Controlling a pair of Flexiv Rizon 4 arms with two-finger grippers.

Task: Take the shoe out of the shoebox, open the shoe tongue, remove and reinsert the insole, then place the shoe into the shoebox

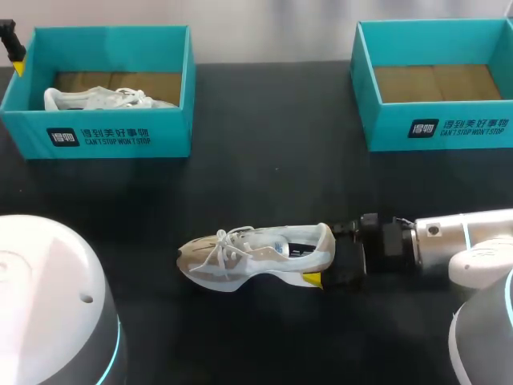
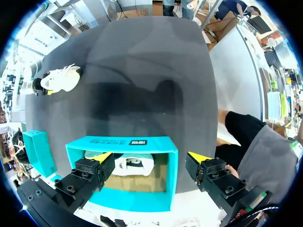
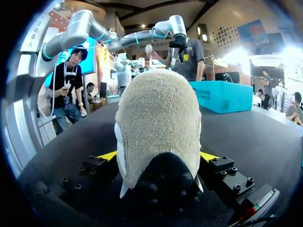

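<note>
- While the black table carries everything, our two teal boxes stand at its far side: left box and right box.
- A second shoe lies in the left box.
- The shoe sits mid-table, toe toward our left.
- Our right gripper pinches its heel.
- Our left gripper hangs spread above the left box.

White and beige shoe with white laces, upright on its sole at the near middle of the dark table. Toe to the left, heel to the right, gripped from both sides by the fingers of the right gripper. Second white shoe lying inside the left teal box. Right teal box open, brown cardboard floor showing.
</note>
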